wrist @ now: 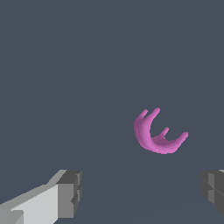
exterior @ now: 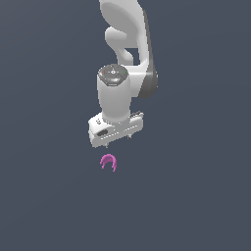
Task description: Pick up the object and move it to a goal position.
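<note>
Magenta-pink and arch-shaped, the one object (exterior: 108, 162) lies alone on the dark surface (exterior: 196, 196), just beside and apart from the single white claw (exterior: 118, 139) hovering above it. It looks light, rigid and small enough to slip, so I would pinch across the thick middle of the curve, not the thin prongs. The claw's two grey fingers (wrist: 70, 192) stand wide apart, holding nothing.

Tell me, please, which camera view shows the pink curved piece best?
The wrist view: the pink curved piece looks larger there, its prongs distinct. In the exterior view it is only a tiny arch below the open gripper.
</note>
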{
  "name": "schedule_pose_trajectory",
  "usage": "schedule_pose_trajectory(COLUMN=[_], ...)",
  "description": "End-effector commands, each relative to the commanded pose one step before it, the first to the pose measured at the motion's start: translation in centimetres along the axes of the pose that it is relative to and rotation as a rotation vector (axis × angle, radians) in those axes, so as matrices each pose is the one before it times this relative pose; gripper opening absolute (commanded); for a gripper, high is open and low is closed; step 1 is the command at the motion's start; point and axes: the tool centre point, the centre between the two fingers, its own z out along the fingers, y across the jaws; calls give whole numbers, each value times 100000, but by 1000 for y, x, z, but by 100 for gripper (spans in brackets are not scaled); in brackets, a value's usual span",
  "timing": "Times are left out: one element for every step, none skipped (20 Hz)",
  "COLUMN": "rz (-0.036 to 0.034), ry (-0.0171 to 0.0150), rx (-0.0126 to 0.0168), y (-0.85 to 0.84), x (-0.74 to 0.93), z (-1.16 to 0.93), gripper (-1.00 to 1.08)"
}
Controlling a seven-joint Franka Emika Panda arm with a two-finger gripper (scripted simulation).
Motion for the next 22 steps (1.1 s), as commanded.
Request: schedule_pose_trajectory(rz=[-6694,-2606,-2603,-2600,-2598,-2595,-2593,-2591,-2587,-2586,-2582,-2579,-2576,-2574,-2571,-2567,-2564,-2562,-2558,-2556,-2552,-2549], ry=[-259,-97,-93,-89,-84,-79,-74,-69,-64,-58,-52,-47,-41,-35,-28,-22,-16,-10,-3,3,9,16], rx=[-27,4,10,15,21,26,31,35,39,43,47,50,53,56,58,60,61,63,63,64,64,64], y=[408,163,164,165,165,165,165,165,165,165,165,164,163,162,161,160,158,157,155,153,151,149], x=[137,40,35,29,24,18,13,8,2,-3,-9,-14,-19,-25,-30,-36,-41,-46,-51,-56,-62,-66], z=[536,213,214,214,215,215,215,216,216,216,217,217,217,217,218,218,218,218,218,218,218,218], gripper=[100,100,100,100,100,100,100,100,100,100,100,100,100,100,100,100,100,100,100,100,100,100])
